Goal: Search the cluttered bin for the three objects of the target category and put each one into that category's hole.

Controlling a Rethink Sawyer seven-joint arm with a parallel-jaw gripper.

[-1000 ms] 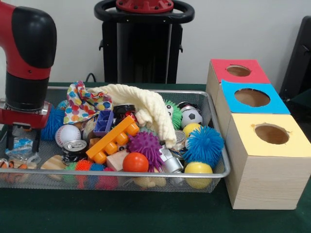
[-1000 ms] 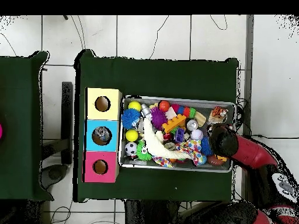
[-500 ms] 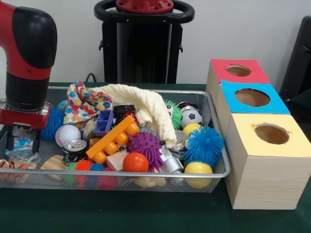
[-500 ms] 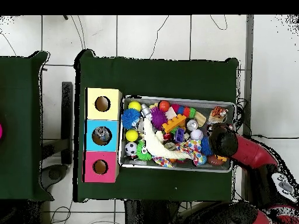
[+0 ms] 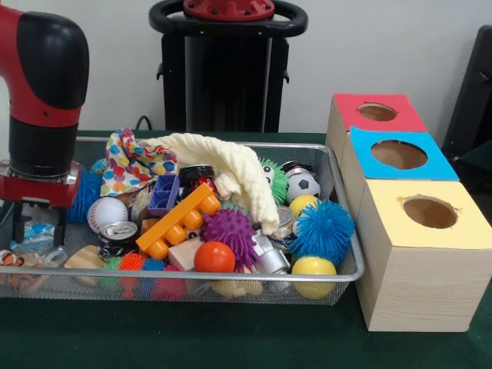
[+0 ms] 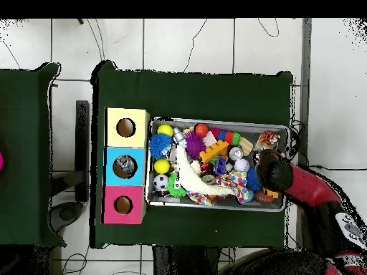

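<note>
The hand [image 5: 37,223] straddles a clear packet [image 5: 32,237] at the bin's [image 5: 350,254] end farthest from the holes, fingers spread either side

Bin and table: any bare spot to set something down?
Bare green tablecloth runs along the silver mesh bin's near rim, up to the three-hole wooden box. Inside the bin toys are packed except for patches of bare mesh near the black gripper at the left end.
</note>
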